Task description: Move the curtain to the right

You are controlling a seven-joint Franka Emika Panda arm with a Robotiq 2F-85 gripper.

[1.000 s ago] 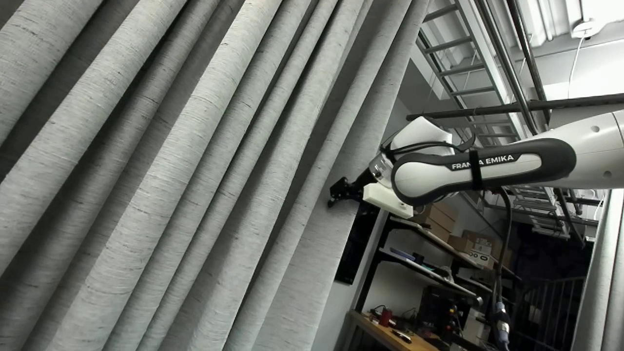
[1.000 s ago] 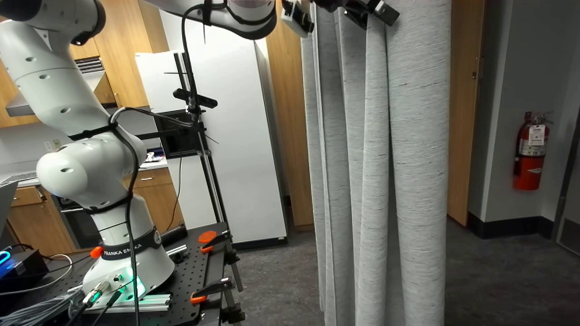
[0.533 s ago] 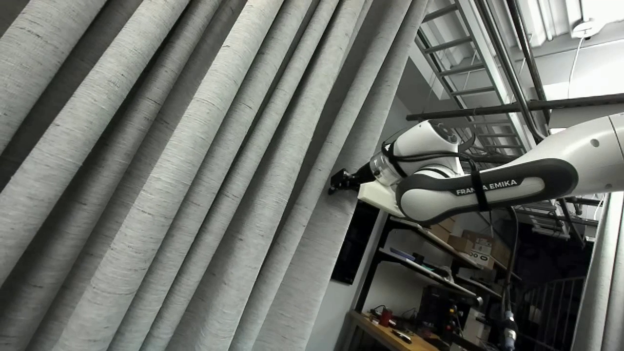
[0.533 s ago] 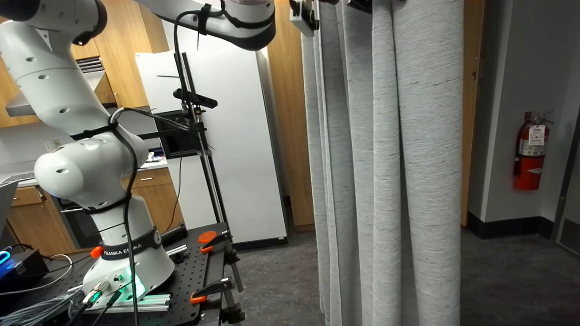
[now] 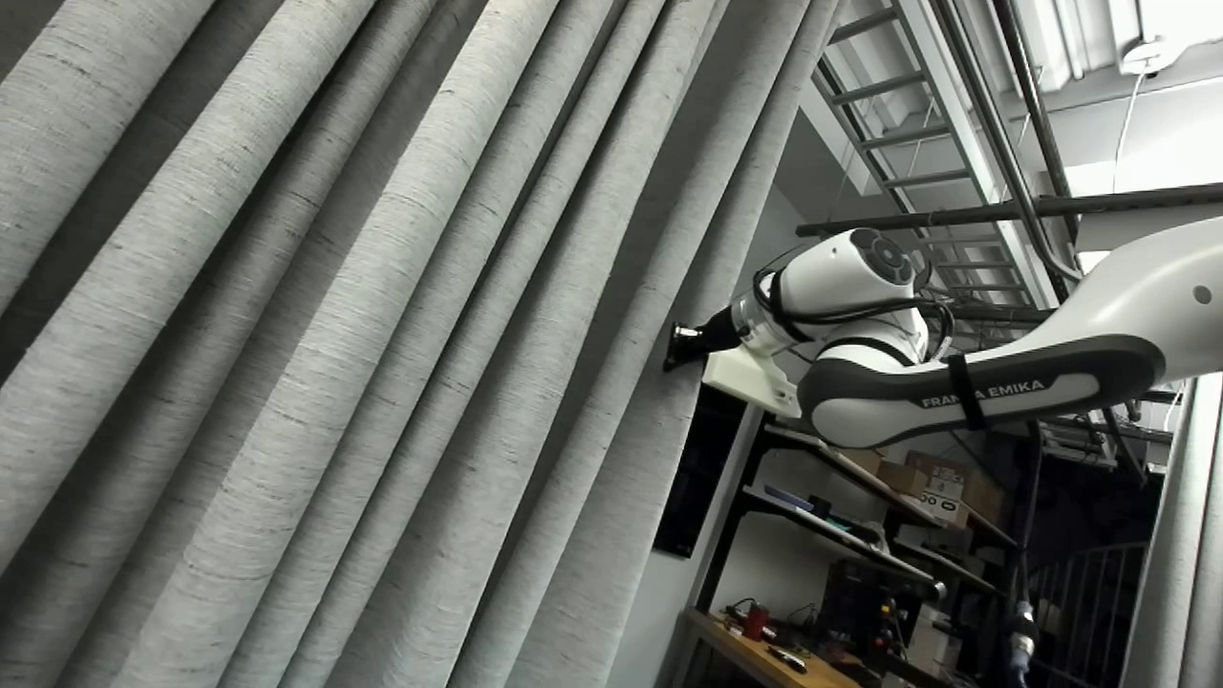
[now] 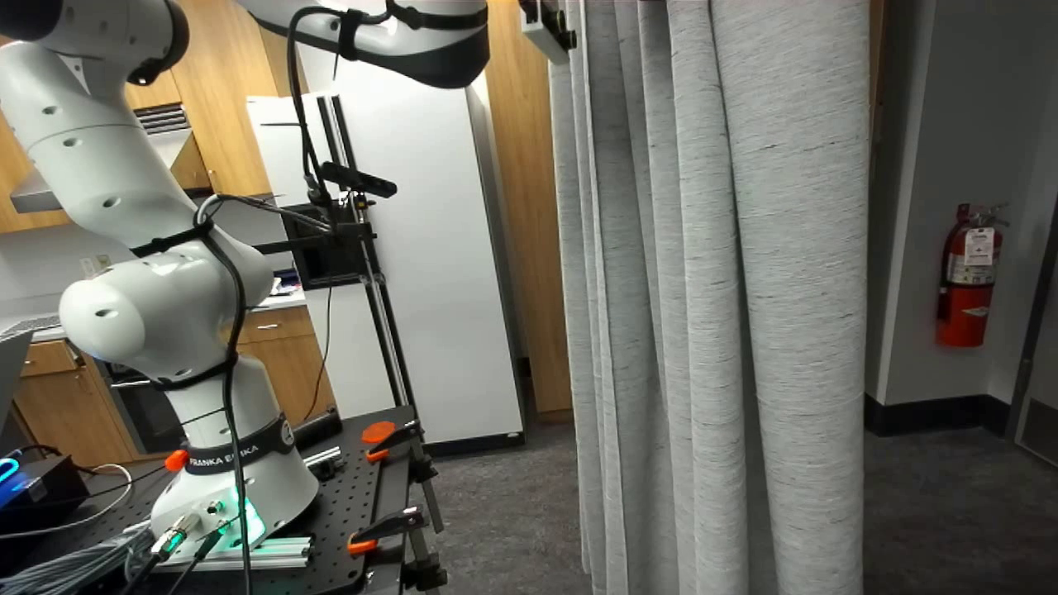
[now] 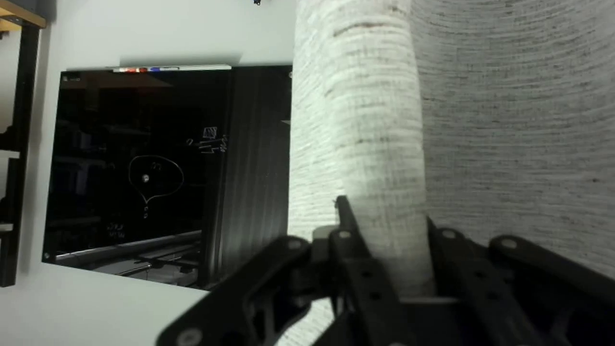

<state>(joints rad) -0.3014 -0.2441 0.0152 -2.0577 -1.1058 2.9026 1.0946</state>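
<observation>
The curtain [image 5: 430, 287], pale grey with long deep pleats, fills much of an exterior view. It also hangs in tall folds [image 6: 711, 330] right of the robot in an exterior view. My gripper [image 5: 676, 349] is at the curtain's edge strip. In the wrist view a bright vertical fold of the curtain [image 7: 375, 120] runs down between the two black fingers [image 7: 353, 235] of my gripper [image 7: 386, 209]. The jaws are drawn in around this fold, which fills the gap and meets both sides. The curtain hides part of the right fingertip.
A dark board [image 7: 129, 158] hangs on the wall left of the curtain. Shelving [image 5: 831, 516] and a metal pipe [image 5: 955, 215] stand behind the arm. A fridge [image 6: 438, 248], the clamped base table [image 6: 372, 463] and a fire extinguisher [image 6: 971, 281] are also in view.
My gripper has risen a little and turned, and its jaws have come together from a wider spread. The curtain's folds have shifted rightward in an exterior view.
</observation>
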